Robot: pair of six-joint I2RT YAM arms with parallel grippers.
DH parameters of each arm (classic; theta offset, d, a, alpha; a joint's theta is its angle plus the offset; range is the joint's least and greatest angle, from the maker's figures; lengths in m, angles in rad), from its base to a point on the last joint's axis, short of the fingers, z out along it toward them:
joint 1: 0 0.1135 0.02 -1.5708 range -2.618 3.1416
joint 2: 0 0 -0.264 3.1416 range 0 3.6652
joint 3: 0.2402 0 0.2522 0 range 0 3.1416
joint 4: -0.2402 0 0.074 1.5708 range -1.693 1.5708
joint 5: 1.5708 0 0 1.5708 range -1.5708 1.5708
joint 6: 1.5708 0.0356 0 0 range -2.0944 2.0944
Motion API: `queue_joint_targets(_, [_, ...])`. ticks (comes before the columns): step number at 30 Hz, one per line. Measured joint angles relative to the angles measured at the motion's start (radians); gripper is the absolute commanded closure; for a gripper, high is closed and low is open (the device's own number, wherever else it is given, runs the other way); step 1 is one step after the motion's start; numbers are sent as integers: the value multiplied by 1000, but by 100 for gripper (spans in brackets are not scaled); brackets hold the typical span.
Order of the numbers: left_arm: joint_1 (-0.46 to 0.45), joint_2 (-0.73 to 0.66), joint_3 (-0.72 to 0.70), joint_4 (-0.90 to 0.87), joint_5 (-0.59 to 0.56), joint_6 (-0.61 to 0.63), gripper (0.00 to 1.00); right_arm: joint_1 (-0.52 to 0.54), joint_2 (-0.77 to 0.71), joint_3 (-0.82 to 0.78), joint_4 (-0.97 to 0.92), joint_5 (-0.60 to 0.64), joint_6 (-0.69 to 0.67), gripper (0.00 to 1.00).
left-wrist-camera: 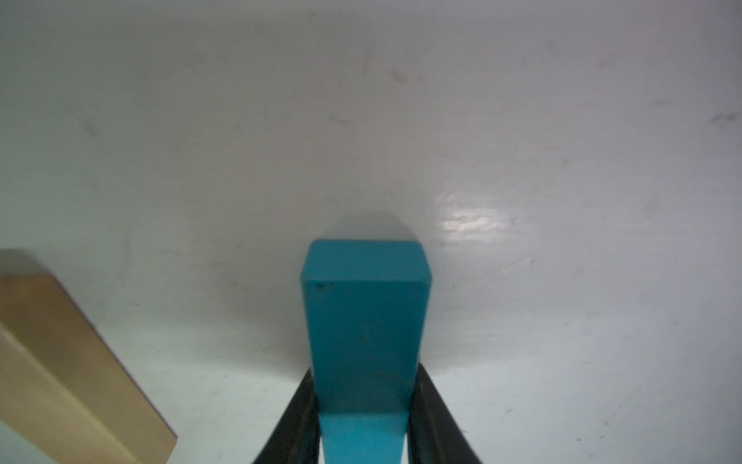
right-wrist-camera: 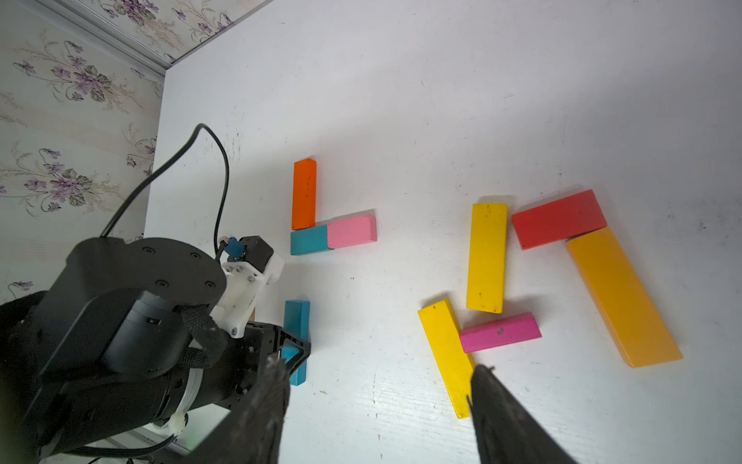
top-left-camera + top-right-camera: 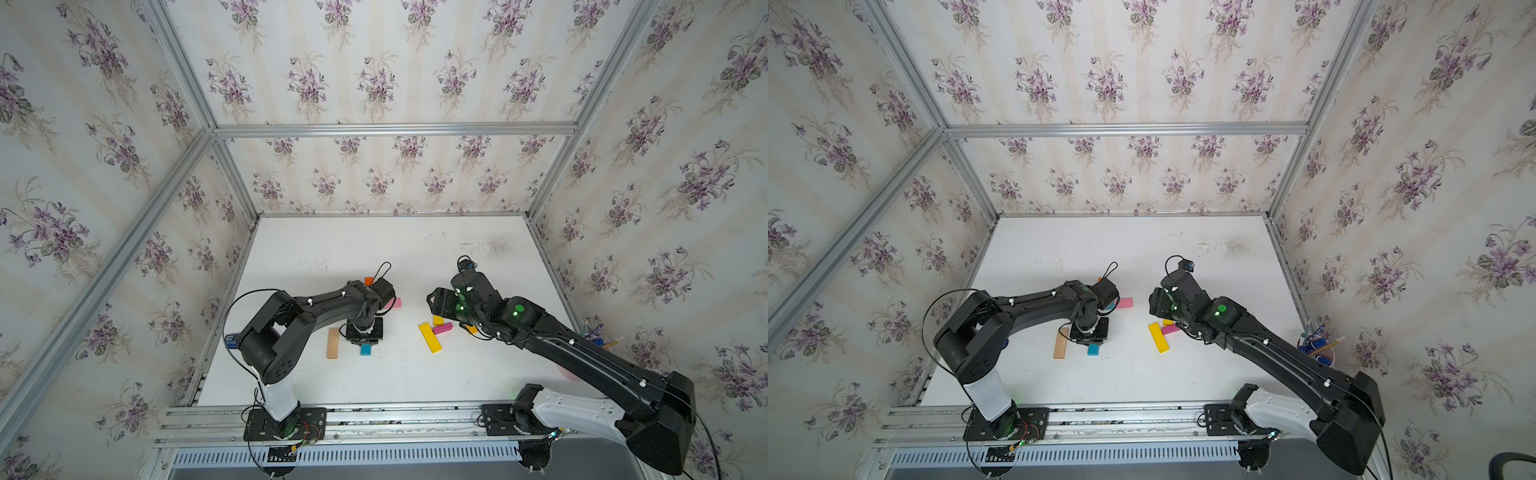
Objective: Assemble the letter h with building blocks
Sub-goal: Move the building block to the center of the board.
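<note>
— What's the layout, biggest things first?

— White table (image 3: 324,249) across the lower middle of both top views, with two black arms reaching in from the bottom edge. The left gripper (image 1: 365,371) is clenched on a teal bar (image 1: 365,305). The bar sits low and just left of centre in the top views and looks to be lying flat on the table. A plain wood bar (image 3: 333,343) lies just beside it, to its left.

— And the right gripper (image 2: 379,365)?

— Jaws apart, grasping nothing. It hangs over the spares right of centre: a long amber bar (image 2: 622,297), a red bar (image 2: 558,219), and a yellow bar (image 2: 445,353) with a magenta bar (image 2: 500,332) touching its side.

— So how far along is the letter?

— Early, I'd say. Above the left gripper there's an orange bar (image 2: 304,193) meeting a short teal block (image 2: 309,240). A pink block (image 2: 352,229) butts against the short teal block, and the three make a corner.

— Next move?

— My guess is the teal bar goes end to end against the short teal block, in line with the orange, to lengthen the stem. That needs a level carry and a square set-down that doesn't nudge the corner. A leg under the pink block would still be missing
</note>
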Motion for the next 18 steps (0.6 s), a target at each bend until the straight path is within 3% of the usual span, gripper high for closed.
queue_joint_targets(18, [54, 84, 88, -9, 23, 32, 69, 0, -14, -16, -5, 3, 0, 27])
